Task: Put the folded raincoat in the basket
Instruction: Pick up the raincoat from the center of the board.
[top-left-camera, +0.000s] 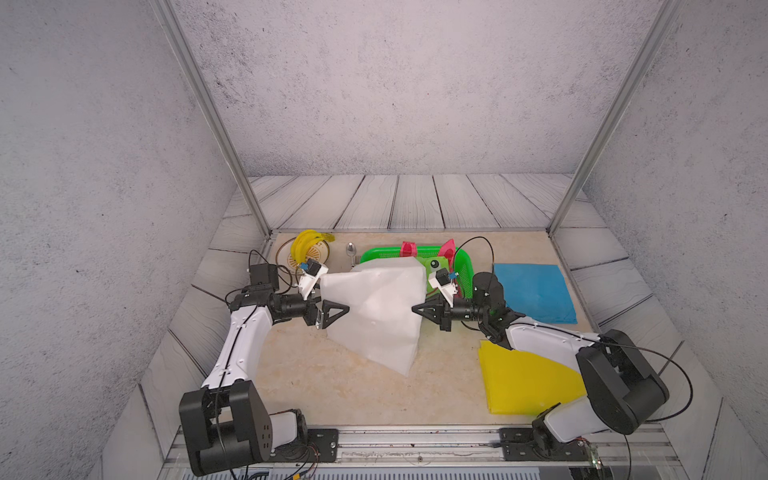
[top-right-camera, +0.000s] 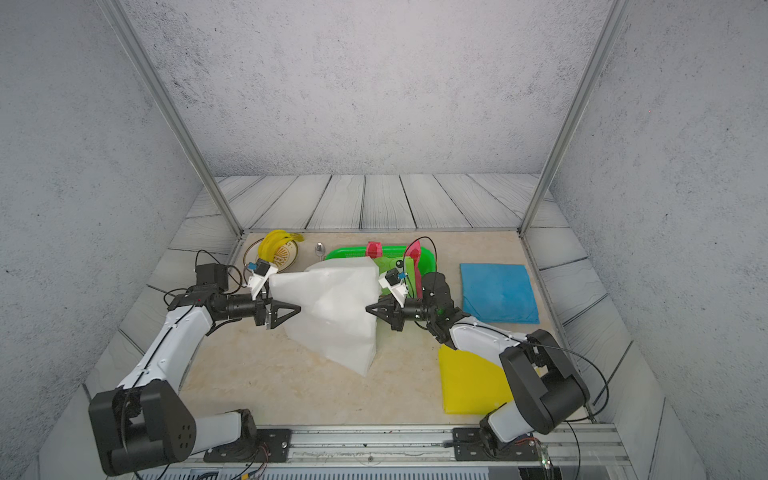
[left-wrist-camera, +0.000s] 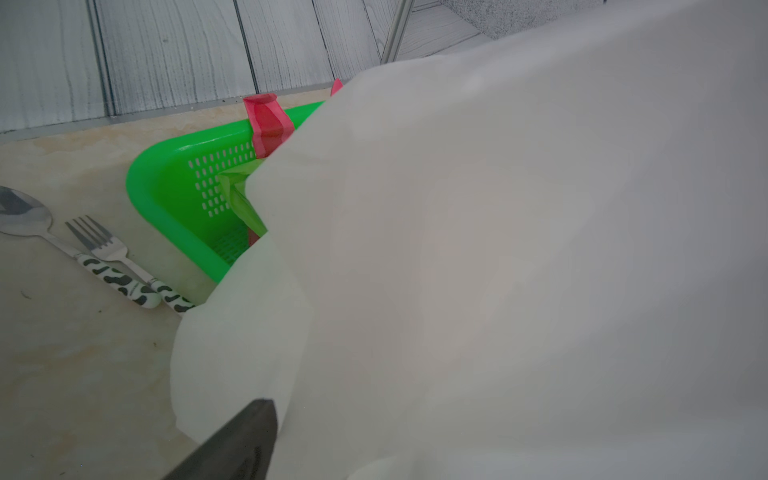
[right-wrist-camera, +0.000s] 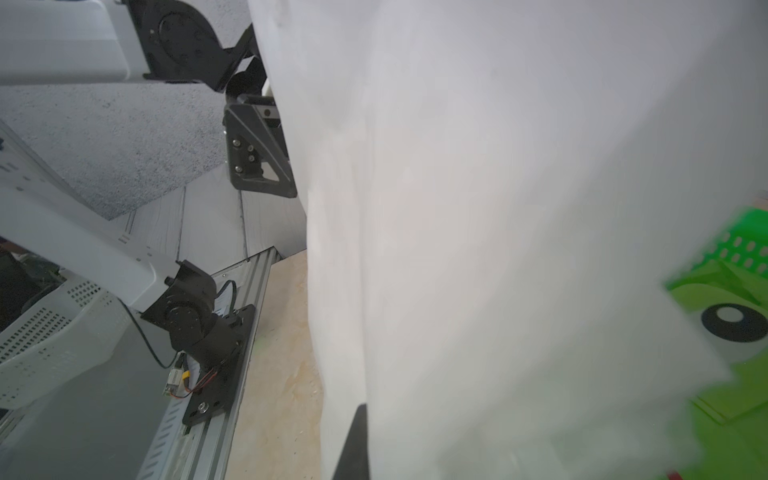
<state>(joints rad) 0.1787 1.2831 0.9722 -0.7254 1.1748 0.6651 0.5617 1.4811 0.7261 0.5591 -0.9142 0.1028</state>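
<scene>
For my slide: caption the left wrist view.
White raincoat hides most of green basket; spoon and fork beside it.

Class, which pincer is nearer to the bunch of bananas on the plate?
Left. The left pincer is at the edge of the white raincoat nearest the bananas; the right pincer grips its opposite edge, beside the basket.
</scene>
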